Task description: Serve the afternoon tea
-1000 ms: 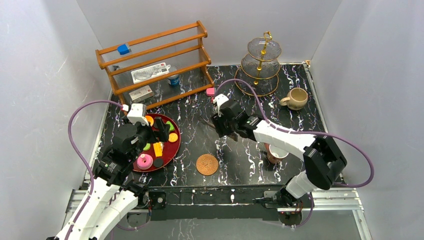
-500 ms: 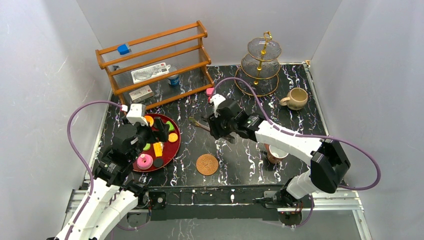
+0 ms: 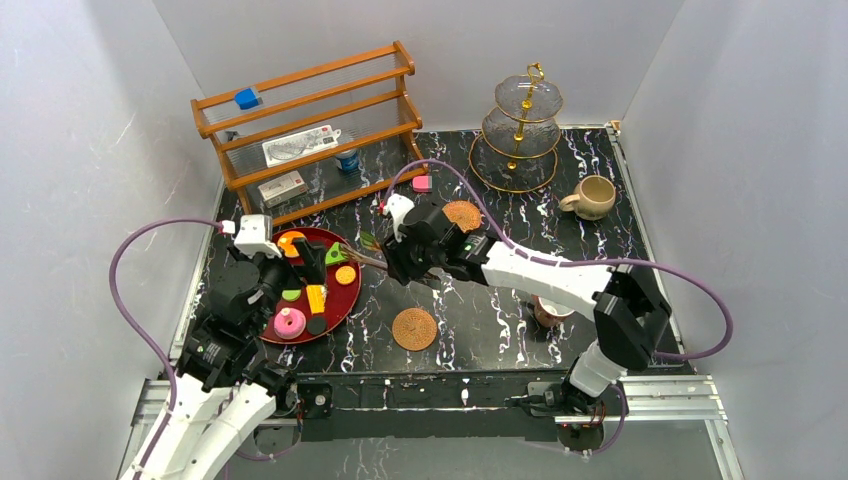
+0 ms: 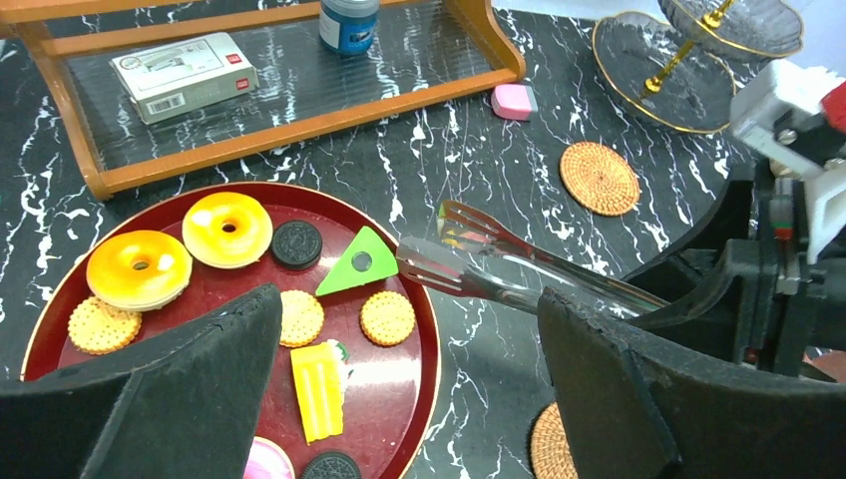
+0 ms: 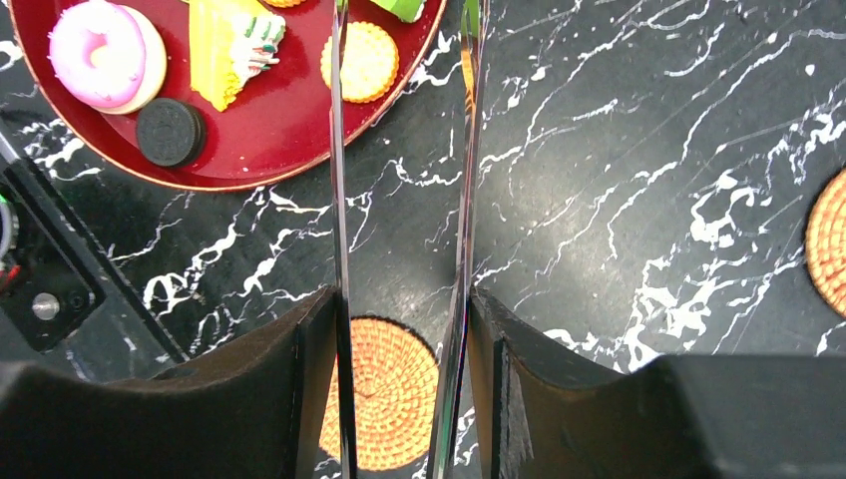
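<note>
The red tray [image 3: 337, 297] at the left holds a pink donut [image 3: 289, 322], orange cookies [image 4: 387, 317], a green wedge [image 4: 359, 263], a yellow piece [image 4: 317, 389] and black discs [image 5: 170, 131]. My right gripper [image 5: 404, 299] is shut on metal tongs [image 5: 464, 200], its two arms pressed against my pads. The tong tips [image 4: 449, 249] hover at the tray's right rim beside the green wedge. Above the tray's back part, my left gripper [image 4: 409, 299] stands open and empty. Woven coasters lie at the front [image 3: 414, 328] and the middle [image 3: 462, 215]. A beige mug [image 3: 593, 197] and a pinkish-brown cup [image 3: 550, 308] stand at the right.
A wooden shelf [image 3: 310, 120] at the back left carries white boxes, a blue can and a blue cube. A three-tier glass stand [image 3: 520, 130] rises at the back. A pink block [image 3: 421, 183] lies near the shelf's foot. The right arm spans the table's middle.
My right arm has swung left with the tongs, bringing their tips to the tray's rim and uncovering the middle coaster. The left arm has drawn back a little toward the left.
</note>
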Available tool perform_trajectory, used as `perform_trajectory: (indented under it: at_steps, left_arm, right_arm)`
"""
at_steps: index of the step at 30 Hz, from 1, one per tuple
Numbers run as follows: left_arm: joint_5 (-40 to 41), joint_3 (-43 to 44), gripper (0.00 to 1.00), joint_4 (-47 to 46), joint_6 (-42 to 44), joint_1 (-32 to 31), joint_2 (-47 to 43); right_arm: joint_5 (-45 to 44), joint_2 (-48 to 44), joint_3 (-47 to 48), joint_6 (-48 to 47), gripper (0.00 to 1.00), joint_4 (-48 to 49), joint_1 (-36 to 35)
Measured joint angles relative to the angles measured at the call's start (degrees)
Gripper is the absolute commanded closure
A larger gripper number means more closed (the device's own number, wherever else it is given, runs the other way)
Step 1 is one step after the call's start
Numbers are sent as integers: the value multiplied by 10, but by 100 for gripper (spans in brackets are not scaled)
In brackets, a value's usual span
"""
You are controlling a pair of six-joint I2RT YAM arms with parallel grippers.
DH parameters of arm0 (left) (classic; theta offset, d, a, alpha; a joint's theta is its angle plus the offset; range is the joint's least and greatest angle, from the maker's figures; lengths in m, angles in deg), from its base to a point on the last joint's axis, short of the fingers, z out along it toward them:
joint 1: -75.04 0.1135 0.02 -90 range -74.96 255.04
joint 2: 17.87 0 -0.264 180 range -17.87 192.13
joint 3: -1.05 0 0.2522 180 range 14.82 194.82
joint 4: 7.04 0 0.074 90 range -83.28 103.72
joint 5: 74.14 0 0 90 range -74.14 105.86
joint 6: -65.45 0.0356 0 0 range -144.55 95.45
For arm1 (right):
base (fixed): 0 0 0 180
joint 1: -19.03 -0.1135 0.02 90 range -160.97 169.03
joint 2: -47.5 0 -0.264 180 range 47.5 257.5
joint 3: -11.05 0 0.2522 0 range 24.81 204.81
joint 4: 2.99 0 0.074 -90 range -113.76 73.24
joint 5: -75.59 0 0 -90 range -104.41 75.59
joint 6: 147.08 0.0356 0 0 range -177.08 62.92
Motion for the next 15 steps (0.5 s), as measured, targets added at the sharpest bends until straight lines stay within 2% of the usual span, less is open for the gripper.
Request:
perform_trajectory:
  at_steps: [15]
  left_arm:
    - [40,-3,4,0,0,0,-58]
  right_arm:
    - [-17,52,4,-181,41,78,-20]
